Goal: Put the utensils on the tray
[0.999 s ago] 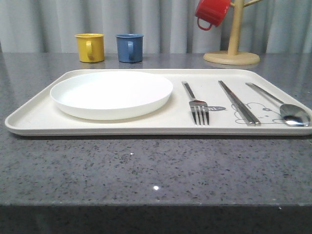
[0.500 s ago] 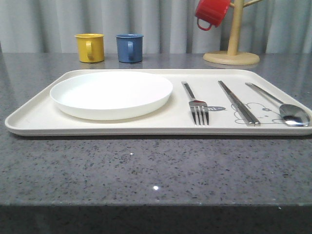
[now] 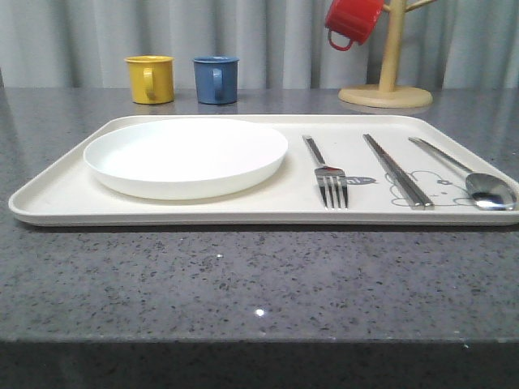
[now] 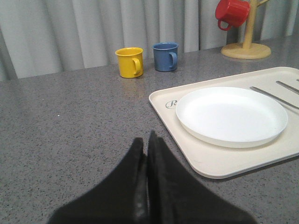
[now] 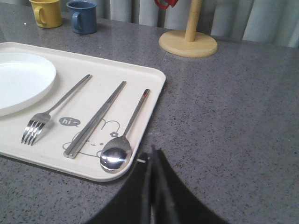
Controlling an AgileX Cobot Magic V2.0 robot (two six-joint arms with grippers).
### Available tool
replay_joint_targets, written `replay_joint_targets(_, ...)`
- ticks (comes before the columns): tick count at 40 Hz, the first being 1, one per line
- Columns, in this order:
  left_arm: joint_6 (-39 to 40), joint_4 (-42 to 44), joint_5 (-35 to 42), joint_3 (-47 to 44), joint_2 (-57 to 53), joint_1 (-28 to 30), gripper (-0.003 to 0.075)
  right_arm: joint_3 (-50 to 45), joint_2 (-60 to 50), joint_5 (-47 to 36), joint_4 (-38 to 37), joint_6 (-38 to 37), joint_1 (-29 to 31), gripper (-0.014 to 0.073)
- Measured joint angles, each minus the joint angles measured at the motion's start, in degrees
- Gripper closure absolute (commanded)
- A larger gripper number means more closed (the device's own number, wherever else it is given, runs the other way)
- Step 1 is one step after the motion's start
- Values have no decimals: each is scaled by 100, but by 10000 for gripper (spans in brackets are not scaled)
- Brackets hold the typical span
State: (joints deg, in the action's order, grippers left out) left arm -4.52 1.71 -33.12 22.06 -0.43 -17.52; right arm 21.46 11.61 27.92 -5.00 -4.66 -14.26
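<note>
The cream tray (image 3: 57,190) lies across the grey table. On it sit the white plate (image 3: 185,156) at the left, then the fork (image 3: 328,174), the chopsticks (image 3: 397,171) and the spoon (image 3: 478,185) towards the right. The left wrist view has my left gripper (image 4: 145,140) shut and empty over bare table, just off the tray (image 4: 219,165) corner near the plate (image 4: 231,114). My right gripper (image 5: 153,154) is shut and empty beside the tray (image 5: 154,79) edge, close to the spoon (image 5: 119,149); the chopsticks (image 5: 96,119) and fork (image 5: 46,116) lie beyond it.
A yellow mug (image 3: 150,79) and a blue mug (image 3: 216,79) stand behind the tray. A wooden mug tree (image 3: 386,85) with a red mug (image 3: 351,20) hanging on it stands at the back right. Grey curtains close off the back.
</note>
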Motion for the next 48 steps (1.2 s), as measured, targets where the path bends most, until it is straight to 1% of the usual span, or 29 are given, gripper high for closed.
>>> replay_joint_targets(28, 0, 16, 75, -86, 0, 0, 738, 0, 0, 0, -10, 11, 0, 715)
replay_joint_targets(37, 0, 114, 725, -894, 0, 254, 738, 0, 0, 0, -10, 11, 0, 715)
replay_joint_targets(43, 0, 66, 1362, -1593, 0, 670, 738, 0, 0, 0, -10, 11, 0, 715)
replay_joint_targets(48, 0, 57, 2076, -2076, 0, 1014, 738, 0, 0, 0, -10, 11, 0, 715)
